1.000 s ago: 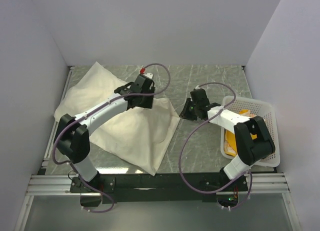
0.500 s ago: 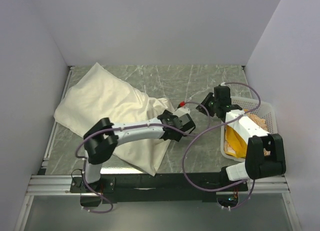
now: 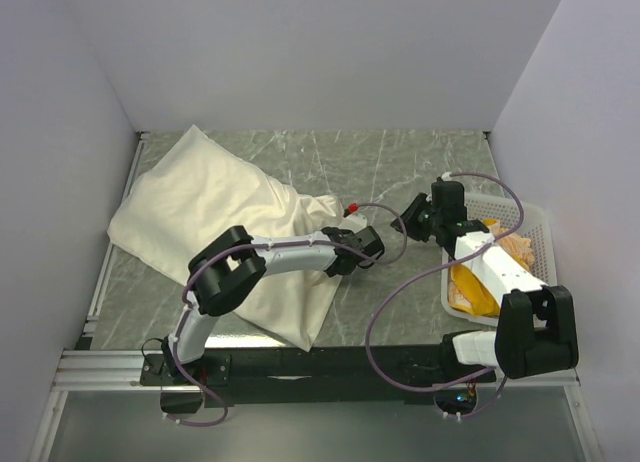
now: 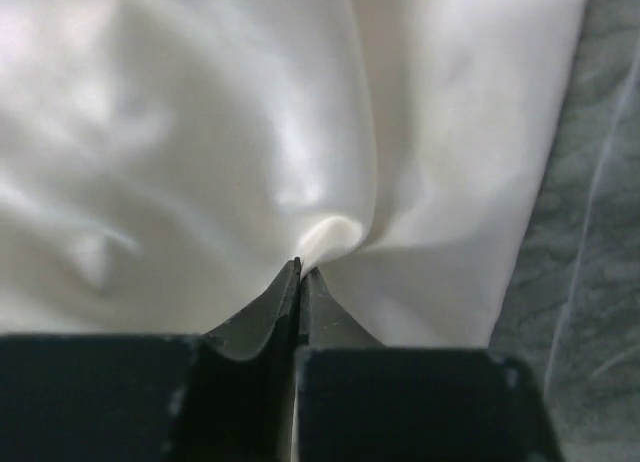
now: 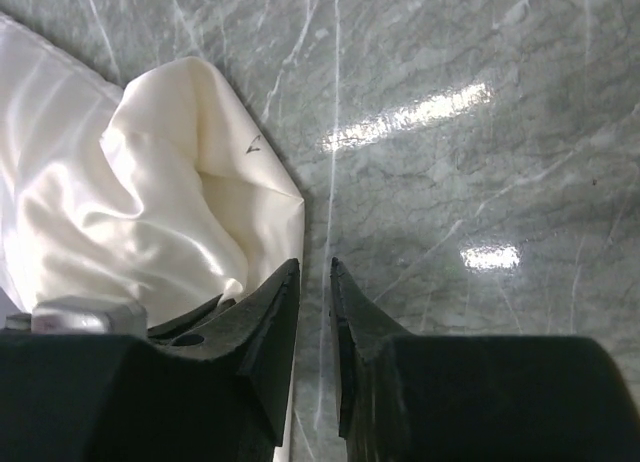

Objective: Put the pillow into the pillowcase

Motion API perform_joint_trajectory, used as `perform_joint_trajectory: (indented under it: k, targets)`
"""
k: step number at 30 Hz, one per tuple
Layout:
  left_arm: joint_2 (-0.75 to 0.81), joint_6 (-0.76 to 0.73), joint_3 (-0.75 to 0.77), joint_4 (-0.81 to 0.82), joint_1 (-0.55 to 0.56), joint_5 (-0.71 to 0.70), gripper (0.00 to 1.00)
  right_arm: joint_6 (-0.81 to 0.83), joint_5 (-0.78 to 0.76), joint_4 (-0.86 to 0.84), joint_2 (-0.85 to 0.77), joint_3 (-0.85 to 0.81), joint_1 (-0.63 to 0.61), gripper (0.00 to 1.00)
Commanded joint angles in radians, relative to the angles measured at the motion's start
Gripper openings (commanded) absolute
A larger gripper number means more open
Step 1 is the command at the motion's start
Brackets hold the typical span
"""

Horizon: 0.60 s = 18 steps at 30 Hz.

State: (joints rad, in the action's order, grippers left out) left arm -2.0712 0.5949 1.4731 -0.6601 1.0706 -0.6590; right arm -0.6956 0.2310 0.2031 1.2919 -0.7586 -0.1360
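The plain cream pillowcase (image 3: pixel 200 207) lies across the left half of the table, bulging at the far left and limp and flat toward the near right. The pillow itself is hidden; only a small dark mark shows on the cream fabric. My left gripper (image 3: pixel 362 250) rests at the pillowcase's right edge. In the left wrist view it (image 4: pixel 300 269) is shut on a small puckered fold of the cream fabric (image 4: pixel 330 232). My right gripper (image 3: pixel 414 219) hovers over bare table just right of the pillowcase's far corner (image 5: pixel 190 172). Its jaws (image 5: pixel 315 269) stand narrowly open with nothing between them.
A white slatted basket (image 3: pixel 530 220) stands at the right edge with an orange-yellow item (image 3: pixel 468 282) inside. Grey marbled tabletop (image 3: pixel 400 162) shows between the pillowcase and the basket. White walls close in the left, back and right sides.
My left arm swung from the pillowcase's far side down to its right edge and closed on the fabric. The right arm drew back toward the basket.
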Motion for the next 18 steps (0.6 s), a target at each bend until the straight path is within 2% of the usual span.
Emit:
perform_joint_trajectory:
  k: [1, 4, 8, 11, 17, 18]
  targets:
    - [0.069, -0.001, -0.005, -0.004, -0.014, -0.034, 0.01, 0.028, 0.024, -0.044, -0.052, 0.011, -0.013, 0.26]
    - [0.173, -0.007, -0.008, -0.03, -0.014, 0.005, 0.01, 0.067, 0.019, -0.063, -0.052, 0.007, -0.054, 0.27]
    - [0.391, -0.001, -0.016, -0.039, -0.038, 0.105, 0.01, 0.091, -0.01, -0.111, -0.019, -0.011, -0.138, 0.3]
    - [0.532, 0.011, -0.059, 0.005, -0.098, 0.212, 0.01, 0.108, -0.015, -0.185, 0.026, -0.016, -0.192, 0.35]
    - [0.693, 0.036, -0.132, 0.076, -0.221, 0.386, 0.01, 0.159, -0.028, -0.306, 0.102, -0.038, -0.281, 0.4]
    - [0.703, 0.037, -0.137, 0.077, -0.234, 0.404, 0.01, 0.166, -0.03, -0.326, 0.116, -0.045, -0.29, 0.45]
